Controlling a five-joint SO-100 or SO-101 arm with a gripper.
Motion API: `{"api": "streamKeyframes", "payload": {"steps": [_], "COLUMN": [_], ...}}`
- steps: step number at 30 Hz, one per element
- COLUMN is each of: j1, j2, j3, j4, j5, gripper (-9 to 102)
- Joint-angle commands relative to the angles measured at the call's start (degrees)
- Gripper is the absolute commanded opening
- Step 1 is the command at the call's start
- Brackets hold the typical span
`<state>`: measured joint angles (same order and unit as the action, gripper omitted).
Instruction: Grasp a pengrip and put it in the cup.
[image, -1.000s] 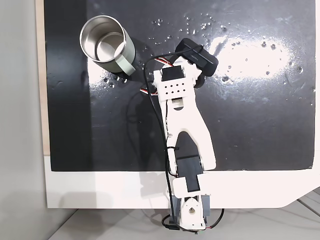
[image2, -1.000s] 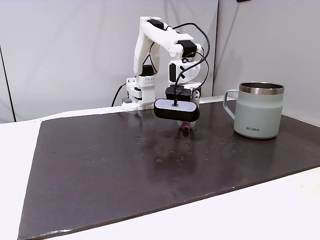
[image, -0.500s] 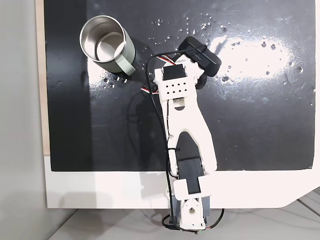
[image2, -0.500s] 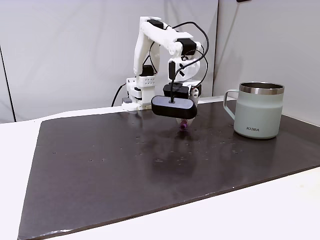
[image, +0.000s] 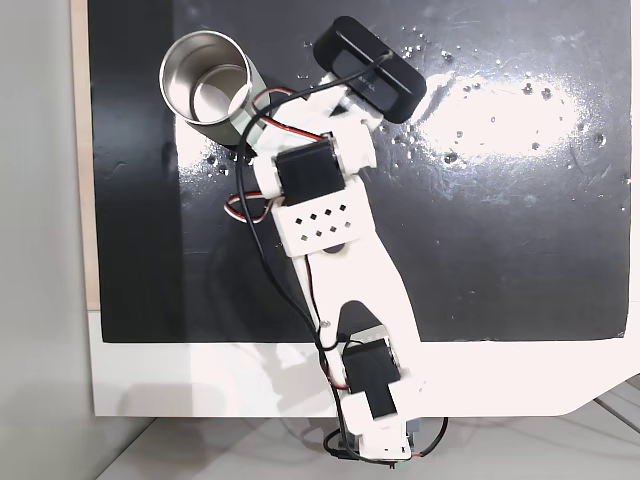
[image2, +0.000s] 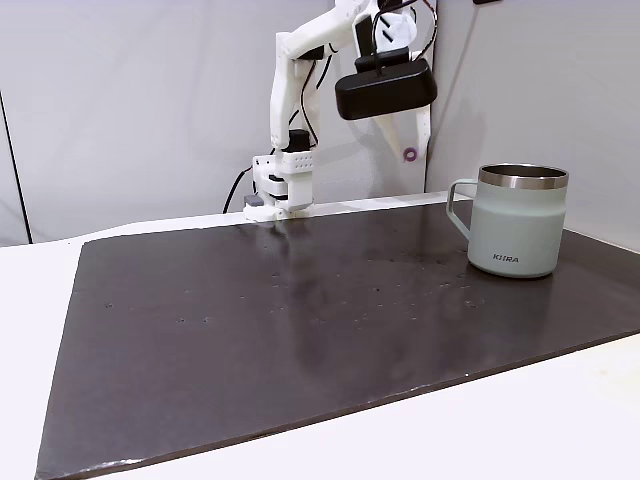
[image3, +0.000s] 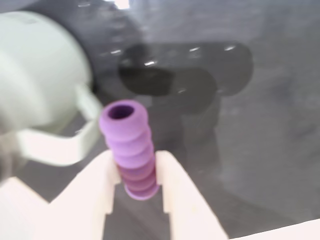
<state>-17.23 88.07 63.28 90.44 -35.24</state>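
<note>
Beneath the arm's white links and the black camera module (image: 369, 68), in the fixed view from above, the gripper's fingertips and anything between them are covered, so the grasp cannot be read there. The cup (image: 214, 88) stands at about 10 o'clock from the arm's wrist, its steel inside open to the camera; its handle is partly covered by the red and black wires (image: 262, 110).

In the fixed view from the side, the arm is raised well above the dark mat (image2: 300, 310). The pengrip (image2: 409, 154) shows as a tiny purple ring at the tip of a white finger, too small to make out its ribs. It hangs at about 10 o'clock from the cup (image2: 520, 222) and well apart from it, higher than the rim.

The wrist view is soft and blurred, and the cup (image3: 42, 70) is cut off by the left edge. The gripper (image3: 134, 172) is closed narrowly on the pengrip (image3: 129, 145): the two pale fingers press its lower half from either side. The tube stands nearly upright, leaning slightly toward 11 o'clock, and its open end points up past the fingertips. The cup's handle (image3: 65, 142) lies at 9 o'clock from the tube.
</note>
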Motion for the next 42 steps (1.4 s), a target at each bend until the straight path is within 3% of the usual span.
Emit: {"api": "streamKeyframes", "payload": {"steps": [1, 6, 15, 27, 34, 39, 42], "j1": [-2.4, -6.2, -9.5, -12.7, -14.0, -12.5, -11.5], "j2": [-5.8, -18.6, -32.1, -36.7, -39.2, -41.0, -41.3], "j3": [-17.4, -39.2, -61.8, -67.1, -67.1, -70.5, -72.3], "j4": [5.1, 12.4, 12.2, 0.6, 0.0, 2.6, 3.2], "j5": [3.5, 9.0, 17.5, 23.6, 25.1, 29.8, 30.7], "gripper": [0, 0, 0, 0, 0, 17, 20]}}
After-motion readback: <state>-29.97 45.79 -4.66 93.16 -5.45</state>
